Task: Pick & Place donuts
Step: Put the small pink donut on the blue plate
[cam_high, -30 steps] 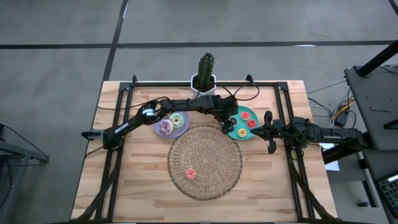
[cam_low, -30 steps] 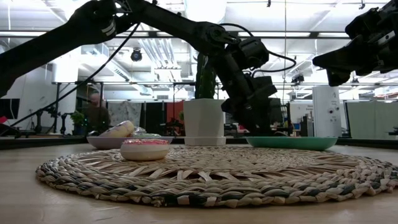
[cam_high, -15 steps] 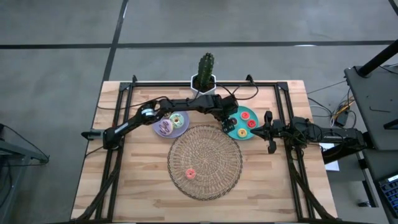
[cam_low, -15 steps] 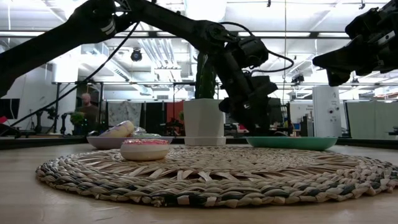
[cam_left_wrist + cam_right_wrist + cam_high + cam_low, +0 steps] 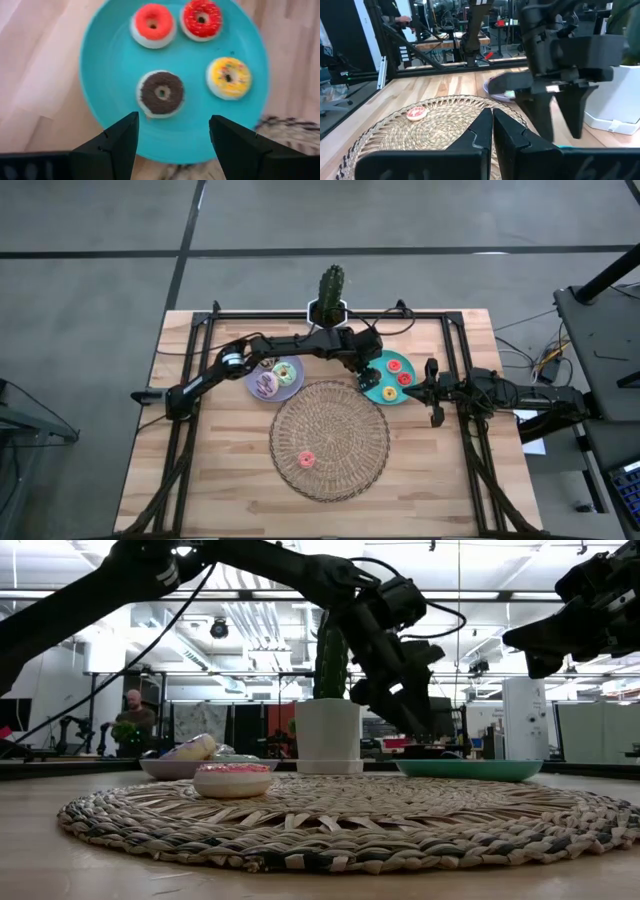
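Note:
The teal plate (image 5: 112,60) holds four tiny donuts: orange (image 5: 152,22), red (image 5: 202,17), yellow (image 5: 228,77) and dark brown (image 5: 161,93). My left gripper (image 5: 173,122) hangs open and empty above this plate's (image 5: 411,370) near left part, its fingers on either side of the dark brown donut and well above it. The lavender plate (image 5: 292,391) holds a white-green donut (image 5: 285,372) and a purple-white one (image 5: 265,386). A pink donut (image 5: 306,459) lies on the wicker mat (image 5: 345,425). My right gripper (image 5: 492,117) is shut and empty, just right of the teal plate.
A potted cactus (image 5: 331,305) in a white pot stands at the far edge behind the plates. The big round wicker mat fills the table's middle. A black frame (image 5: 190,380) runs along the table's sides. A person (image 5: 132,715) stands in the room beyond.
My left gripper has gone up from just above the teal plate and now hangs higher over it. Its arm has shifted a little toward the far edge. The donuts and plates have stayed where they were.

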